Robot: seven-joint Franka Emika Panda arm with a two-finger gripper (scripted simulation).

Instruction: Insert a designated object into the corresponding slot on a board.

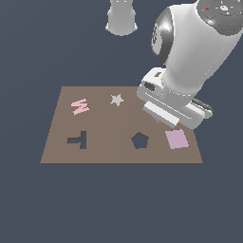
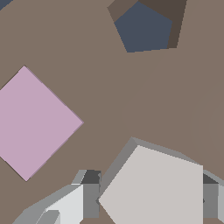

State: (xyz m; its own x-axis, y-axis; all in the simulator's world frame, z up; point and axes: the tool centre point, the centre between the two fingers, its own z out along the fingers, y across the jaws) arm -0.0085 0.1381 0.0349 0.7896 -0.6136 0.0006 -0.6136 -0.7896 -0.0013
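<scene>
The brown board (image 1: 109, 124) lies flat on the dark floor. Its pentagon slot (image 1: 139, 140) is a dark cutout just to the exterior view's left of the mauve square (image 1: 176, 139). The slot also shows in the wrist view (image 2: 144, 28), as does the square (image 2: 35, 122). My gripper (image 2: 146, 202) is shut on a pale grey pentagon block (image 2: 153, 188), with one finger (image 2: 85, 201) on each side of it. In the exterior view the gripper (image 1: 173, 124) hangs low over the board's far right part, behind the square, and the hand hides the block.
A pink N-like shape (image 1: 80, 106) and a pale star (image 1: 116, 99) lie on the board's far side. A T-shaped cutout (image 1: 78, 140) is near its left end. The arm's base (image 1: 122, 18) stands beyond the board.
</scene>
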